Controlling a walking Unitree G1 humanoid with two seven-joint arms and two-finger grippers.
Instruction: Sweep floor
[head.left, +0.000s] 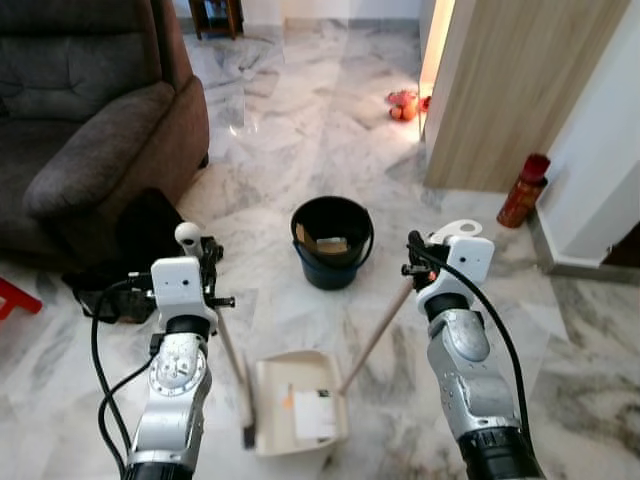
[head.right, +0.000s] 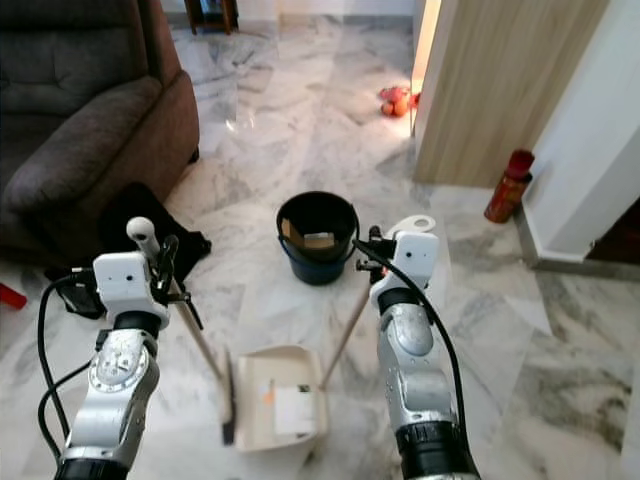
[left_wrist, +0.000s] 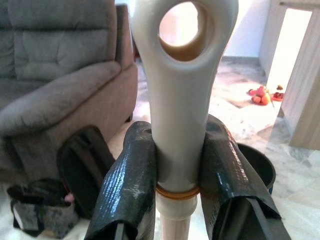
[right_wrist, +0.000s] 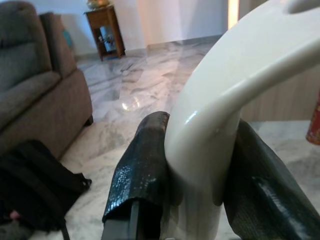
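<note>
Broom (head.left: 232, 370) and dustpan (head.left: 297, 402) met on the marble floor (head.left: 300, 120) at the lower centre of the head views, the broom's dark head just beside the dustpan's left wall. One white slip of paper (head.left: 313, 414) lay inside the cream pan, with a small orange scrap beside it.

The left gripper (left_wrist: 177, 170) had its two black fingers (left_wrist: 127, 185) pressed against either side of the broom's cream handle top, just below its hanging hole; the fingers were parted only as far as the handle's width. The right gripper (right_wrist: 200, 175) likewise pinched the curved cream grip of the dustpan's long wooden handle (head.left: 375, 335), one finger on each side and touching it. That handle slanted from the pan up toward the right of the frame.

Above the pan, near the centre, stood one black bucket (head.left: 332, 240) with cardboard scraps inside. A black bag (head.left: 135, 235) lay at the left against one brown sofa (head.left: 90, 110) filling the upper left. At the right stood a wooden panel (head.left: 510, 90), with one red canister (head.left: 524, 190) beside the white wall. Some red-orange items (head.left: 403, 104) sat on the floor near the top centre, too small to count. A wooden side table (right_wrist: 105, 27) stood in the far corner.
</note>
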